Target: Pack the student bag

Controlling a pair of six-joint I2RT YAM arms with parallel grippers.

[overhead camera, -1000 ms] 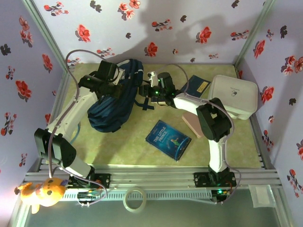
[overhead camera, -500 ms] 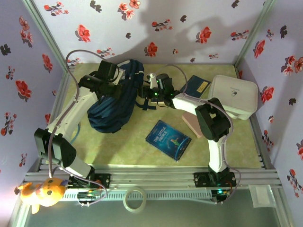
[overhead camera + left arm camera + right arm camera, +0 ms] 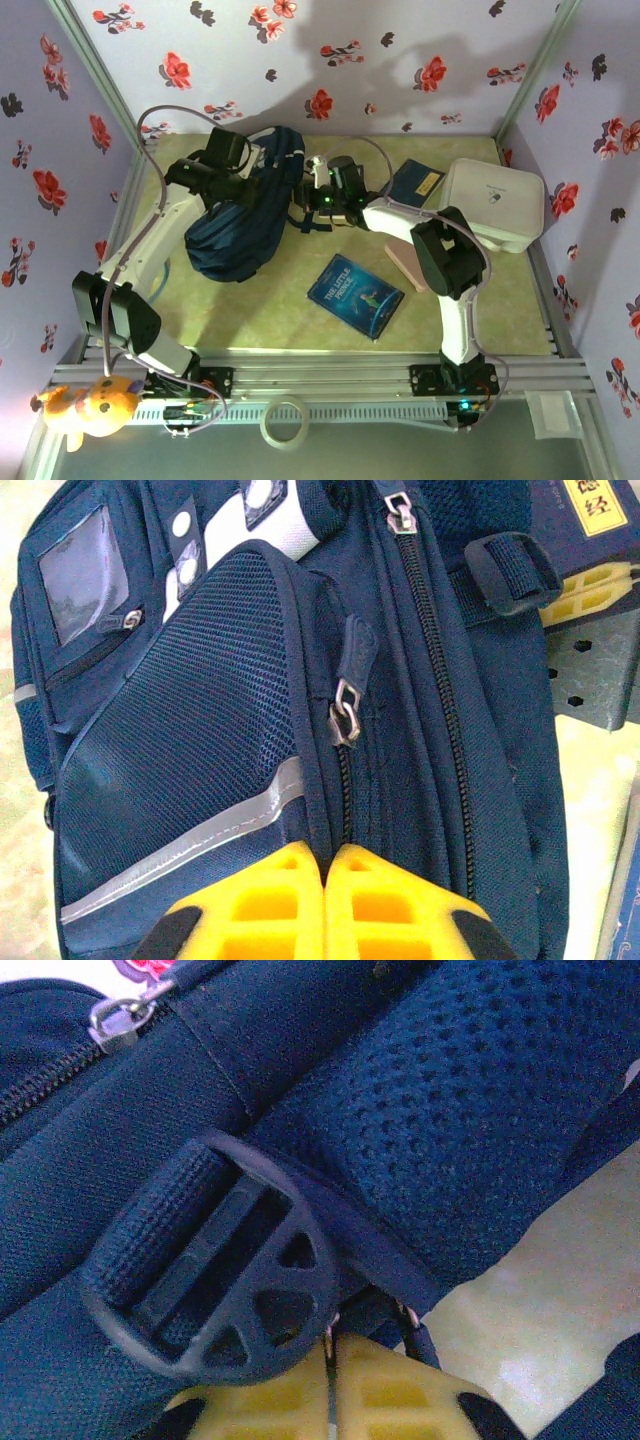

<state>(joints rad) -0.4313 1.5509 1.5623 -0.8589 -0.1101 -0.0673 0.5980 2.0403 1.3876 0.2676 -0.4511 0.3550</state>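
Left wrist cam has the left gripper (image 3: pixel 325 872) pressed together right on the zipper (image 3: pixel 345 720) seam of the student bag (image 3: pixel 200 710); it looks like it's pinching fabric. The right gripper (image 3: pixel 330 1365) is closed too, nipping a strap bit just under the black buckle (image 3: pixel 215 1260). The bag lies at the back left of the table (image 3: pixel 270 320), and that zipper looks mostly closed, so I'd say packing hasn't really started. The blue book (image 3: pixel 355 295) and white box (image 3: pixel 492 203) sit out on the table. There's plenty of open mat in front, but the walls are close behind the bag and beside the box.
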